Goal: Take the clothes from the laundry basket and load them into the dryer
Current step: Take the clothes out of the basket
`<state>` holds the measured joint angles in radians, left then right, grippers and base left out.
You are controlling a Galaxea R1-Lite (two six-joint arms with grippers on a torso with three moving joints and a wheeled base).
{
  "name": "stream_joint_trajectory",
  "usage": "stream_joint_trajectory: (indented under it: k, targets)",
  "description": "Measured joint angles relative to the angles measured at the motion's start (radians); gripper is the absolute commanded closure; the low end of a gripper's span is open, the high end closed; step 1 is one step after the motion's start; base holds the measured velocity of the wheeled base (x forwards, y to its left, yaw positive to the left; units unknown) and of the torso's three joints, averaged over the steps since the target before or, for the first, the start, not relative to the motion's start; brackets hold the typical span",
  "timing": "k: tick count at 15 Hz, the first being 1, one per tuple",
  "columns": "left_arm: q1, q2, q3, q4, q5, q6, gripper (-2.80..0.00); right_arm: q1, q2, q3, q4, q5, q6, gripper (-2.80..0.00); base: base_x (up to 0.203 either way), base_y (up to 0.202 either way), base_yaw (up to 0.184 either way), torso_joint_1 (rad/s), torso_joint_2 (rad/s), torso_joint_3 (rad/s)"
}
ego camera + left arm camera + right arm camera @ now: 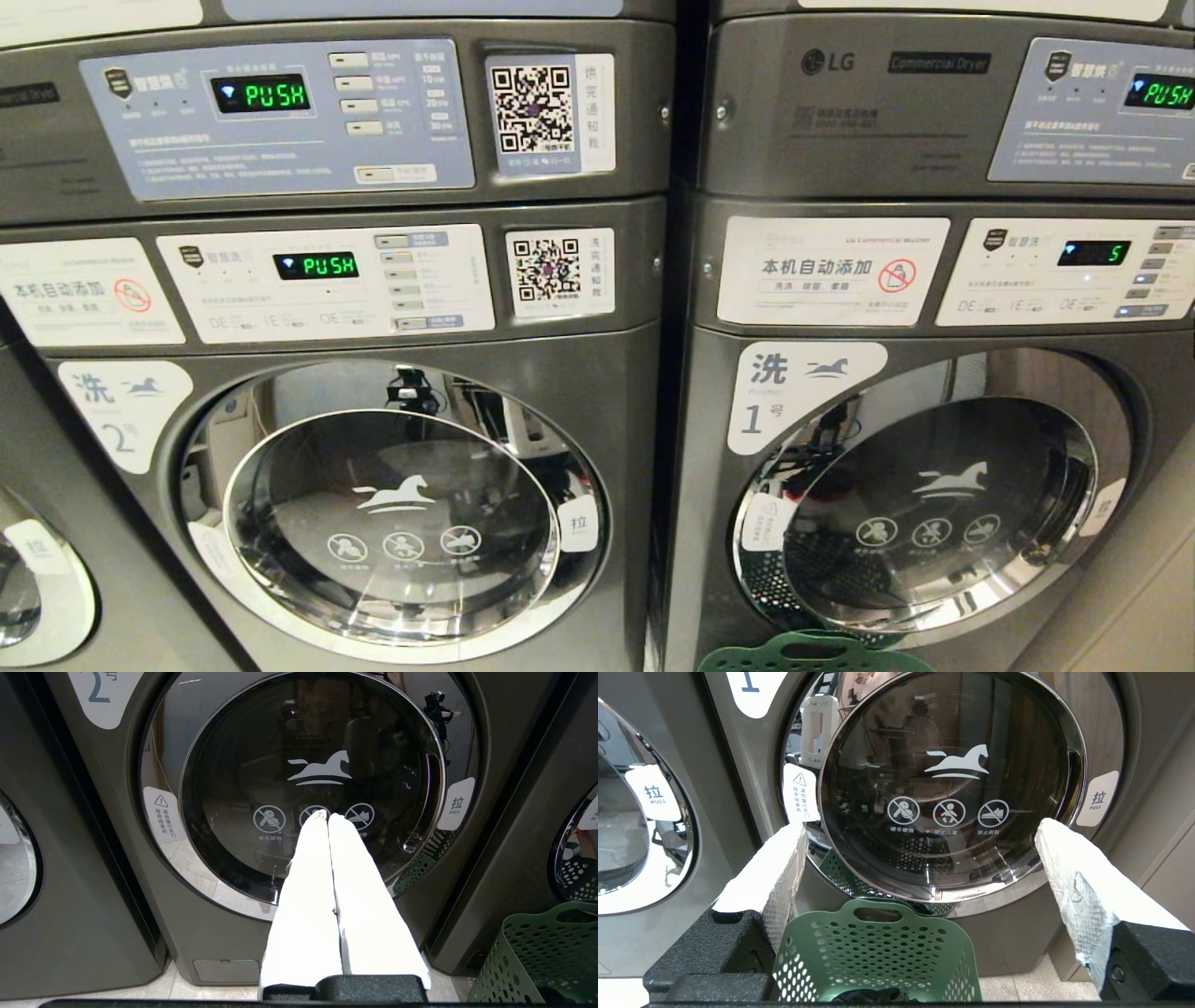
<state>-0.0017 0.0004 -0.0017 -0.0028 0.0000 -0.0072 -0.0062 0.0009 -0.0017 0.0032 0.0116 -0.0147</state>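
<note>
The green perforated laundry basket (878,947) stands on the floor in front of machine number 1, below its round glass door (952,788). Only the basket's rim (794,653) shows in the head view. Dark clothes (864,996) lie at its bottom. A panel labelled Commercial Dryer (938,63) sits above that machine; the dryer's door is out of view. My right gripper (922,826) hangs open above the basket, facing door 1. My left gripper (323,814) is shut and empty, its white fingers pressed together, pointing at door 2 (308,784). Neither arm appears in the head view.
Machine number 2 (392,504) stands to the left of number 1, with another machine (18,858) further left. A beige wall panel (1167,858) closes off the right side. The basket's side (537,952) is at the left wrist view's edge. Tiled floor (1036,989) lies beneath.
</note>
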Motion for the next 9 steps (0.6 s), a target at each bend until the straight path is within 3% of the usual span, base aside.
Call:
stream_joint_trajectory:
  k: [9]
  targets:
    - [0.000, 0.000, 0.000, 0.000, 0.000, 0.000, 0.00, 0.000, 0.000, 0.001, 0.000, 0.001, -0.002, -2.80, 0.000, 0.000, 0.000, 0.000, 0.00, 0.000]
